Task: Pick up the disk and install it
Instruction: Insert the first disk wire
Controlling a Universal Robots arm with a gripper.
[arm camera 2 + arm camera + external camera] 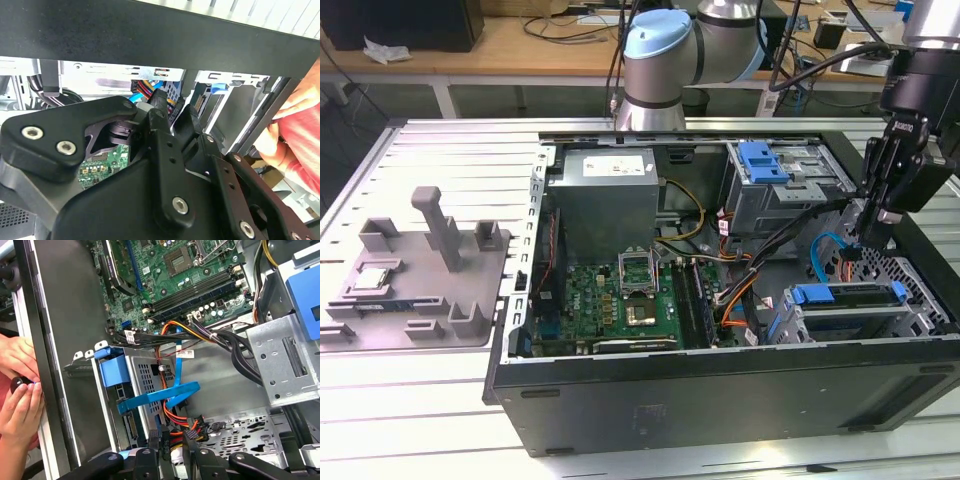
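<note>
Open tower computer case (720, 385) on its side on a slatted metal table (410, 420), interior exposed. Motherboard (620, 300) toward the exterior view's left, grey power supply (605, 190) behind it, drive bays toward the exterior view's right.

Gripper (868, 238) on the arm (660, 60), over the case's right end in the exterior view, tips pointing down into the case, just above and behind the lower drive cage (920, 310). Fingers (156, 445) a little apart in the first wrist view, nothing clamped between them, cables lying beyond the gap.

Disk (847, 300) seated in that drive cage near the front corner of the case, blue bracket along its upper edge, clear of the gripper. In the first wrist view, disk (114, 372) showing its blue bracket tab beside the perforated cage wall. Flat blue data cable (165, 396) looped just beside it, orange, red and black power wires (185, 422) near the fingertips.

Bright blue latch (765, 160) on the upper bay, well apart from the gripper. Grey fixture (420, 270) on the table at the exterior view's left, small square silver chip (370, 282) resting on it.

Person's hands (20, 412) holding a small black object outside the case wall in the first wrist view. Hand and red sleeve (295, 115) beyond the case edge in the second wrist view.
</note>
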